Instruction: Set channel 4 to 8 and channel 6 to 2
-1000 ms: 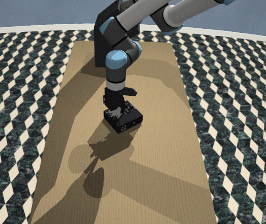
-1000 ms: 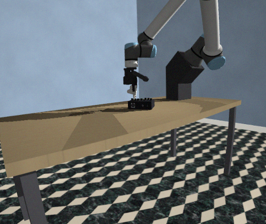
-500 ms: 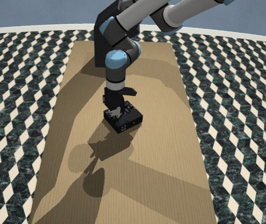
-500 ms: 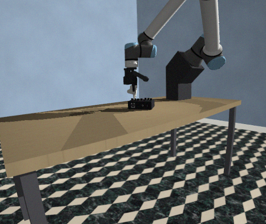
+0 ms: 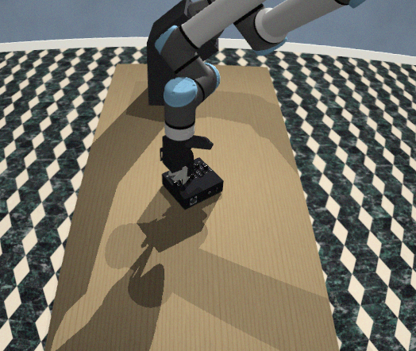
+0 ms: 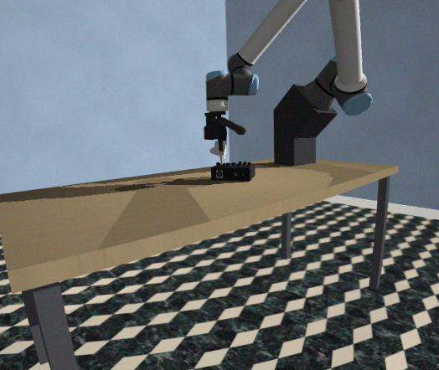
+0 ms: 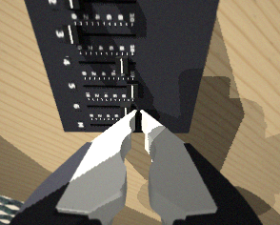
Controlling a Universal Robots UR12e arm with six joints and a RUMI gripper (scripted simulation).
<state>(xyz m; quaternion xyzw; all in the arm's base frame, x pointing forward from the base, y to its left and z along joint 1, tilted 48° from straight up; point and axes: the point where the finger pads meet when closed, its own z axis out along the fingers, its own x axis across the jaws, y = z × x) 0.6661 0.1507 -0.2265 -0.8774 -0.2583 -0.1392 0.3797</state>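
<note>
The black lighting desk (image 5: 205, 185) (image 6: 246, 173) (image 7: 164, 52) lies on the table. In the wrist view, the channel 4 fader (image 7: 122, 66) stands at about level 8. The channel 6 fader (image 7: 126, 112) stands near the high end, around 8 to 9, partly hidden by a fingertip. My gripper (image 5: 182, 183) (image 6: 223, 161) (image 7: 138, 112) is shut with nothing seen between the fingers. Its tips are low over the desk, just past the high-end side of the channel 6 fader; contact cannot be told.
The channel 5 fader (image 7: 132, 91) is near 10, close beside channel 6. The channel 3 fader (image 7: 71, 34) is at the low end. The master fader is hidden behind the fingers. The robot's dark base (image 6: 286, 134) stands at the table's far end.
</note>
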